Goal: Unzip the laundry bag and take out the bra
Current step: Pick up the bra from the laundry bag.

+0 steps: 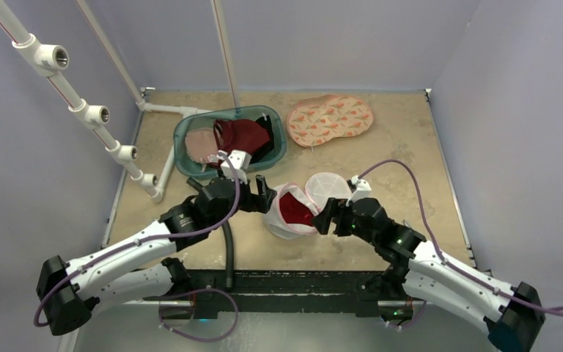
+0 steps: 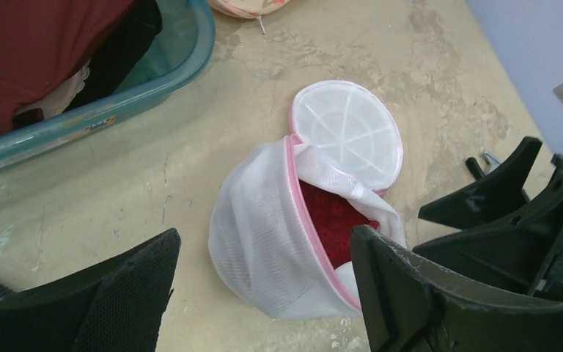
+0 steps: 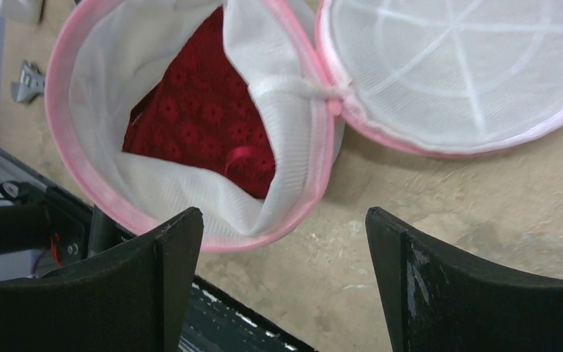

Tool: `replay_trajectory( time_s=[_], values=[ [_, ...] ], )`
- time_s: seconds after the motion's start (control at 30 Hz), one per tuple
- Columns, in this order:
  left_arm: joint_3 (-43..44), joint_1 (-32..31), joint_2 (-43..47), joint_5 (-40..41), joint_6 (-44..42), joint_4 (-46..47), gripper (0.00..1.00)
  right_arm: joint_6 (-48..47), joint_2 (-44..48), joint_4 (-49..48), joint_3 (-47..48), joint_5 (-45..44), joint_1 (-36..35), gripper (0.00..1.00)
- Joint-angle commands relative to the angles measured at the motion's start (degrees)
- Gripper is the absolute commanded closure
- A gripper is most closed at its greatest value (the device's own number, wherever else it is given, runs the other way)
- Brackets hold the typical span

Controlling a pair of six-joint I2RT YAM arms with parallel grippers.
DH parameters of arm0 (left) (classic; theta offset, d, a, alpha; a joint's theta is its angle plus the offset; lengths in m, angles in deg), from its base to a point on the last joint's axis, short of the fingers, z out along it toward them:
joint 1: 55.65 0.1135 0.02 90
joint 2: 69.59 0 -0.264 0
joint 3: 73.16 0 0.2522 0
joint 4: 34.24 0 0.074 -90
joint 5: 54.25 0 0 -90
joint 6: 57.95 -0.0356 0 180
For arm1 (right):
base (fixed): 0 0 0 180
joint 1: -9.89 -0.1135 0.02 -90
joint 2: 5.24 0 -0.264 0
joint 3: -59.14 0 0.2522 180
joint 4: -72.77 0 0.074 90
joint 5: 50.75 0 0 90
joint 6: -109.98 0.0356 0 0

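The white mesh laundry bag (image 1: 282,224) lies on the table between my grippers. Its pink zipper rim gapes open and the round lid (image 1: 328,187) is folded back flat. The red lace bra (image 1: 295,209) sits inside, partly covered by a fold of mesh. In the left wrist view the bag (image 2: 253,242) lies between the wide-spread jaws of my left gripper (image 2: 264,233), which hangs above it and is open, with the bra (image 2: 330,216) showing. My right gripper (image 3: 282,214) is open just short of the bag's rim (image 3: 59,95), holding nothing, with the bra (image 3: 198,117) ahead of it.
A teal basin (image 1: 278,139) with dark red and pink clothes stands behind the bag. A patterned orange pouch (image 1: 330,117) lies at the back. A white pipe frame (image 1: 154,176) runs along the left. The table's black front rail (image 3: 220,315) is just below the bag.
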Motion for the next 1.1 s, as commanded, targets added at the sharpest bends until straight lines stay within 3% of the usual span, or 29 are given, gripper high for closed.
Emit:
replay_trajectory(
  time_s=[0.0,0.23,0.57,0.8,1.07],
  values=[
    [-2.33,-0.21,5.34,0.09,3.31,2.45,0.15,4.01,-2.37,-0.88,1.88,-6.61,-5.36,0.17],
    [-4.22,-2.28,1.25,-4.25,5.26,4.11,0.13,7.49,-5.61,-4.67,0.93,-10.84,-5.44,0.24],
    [-2.36,-8.35,-8.56,5.88,5.79,2.63,0.20,8.13,-10.68,-7.58,1.38,-11.03,-5.44,0.47],
    [-4.63,-8.65,-11.47,9.75,8.76,2.37,0.38,6.91,-13.76,-8.81,1.79,-12.97,-5.42,0.59],
    [-9.66,-8.68,-8.18,9.99,9.84,2.71,0.64,5.27,-12.85,-12.50,-0.49,-12.49,-5.41,0.73]
  ],
)
